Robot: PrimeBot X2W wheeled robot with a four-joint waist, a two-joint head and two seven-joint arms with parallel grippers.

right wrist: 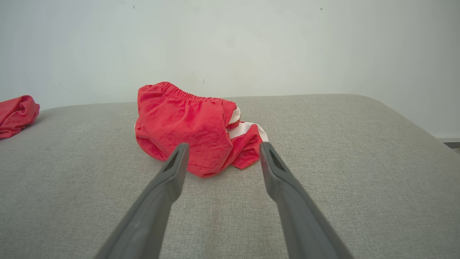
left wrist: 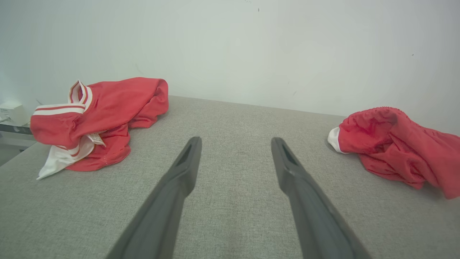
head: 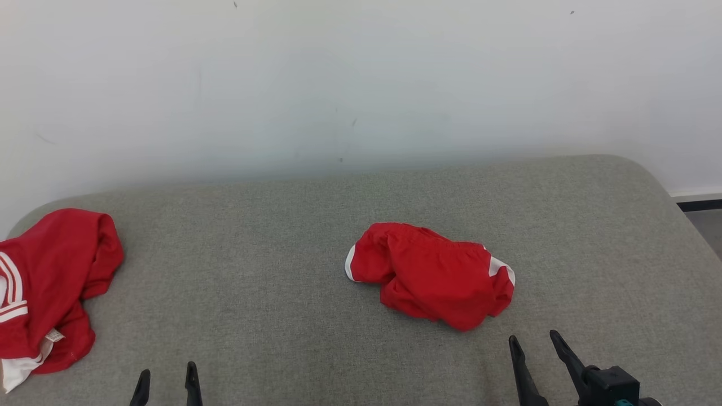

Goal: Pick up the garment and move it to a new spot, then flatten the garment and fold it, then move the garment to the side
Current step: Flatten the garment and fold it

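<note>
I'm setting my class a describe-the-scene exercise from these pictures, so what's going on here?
A two-armed robot faces a grey padded surface. Nothing is held: its left jaws and right jaws both stand open and empty near the front edge. Crumpled red shorts lie mid-surface, just ahead of the right jaws and apart from them. A second crumpled red garment with white stripes lies at the robot's far left. No flattening or folding has begun.

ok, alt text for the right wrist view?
Crumpled red shorts with white trim lie on a grey padded surface, just beyond the open right gripper. Another red garment sits at the far left edge.
</note>
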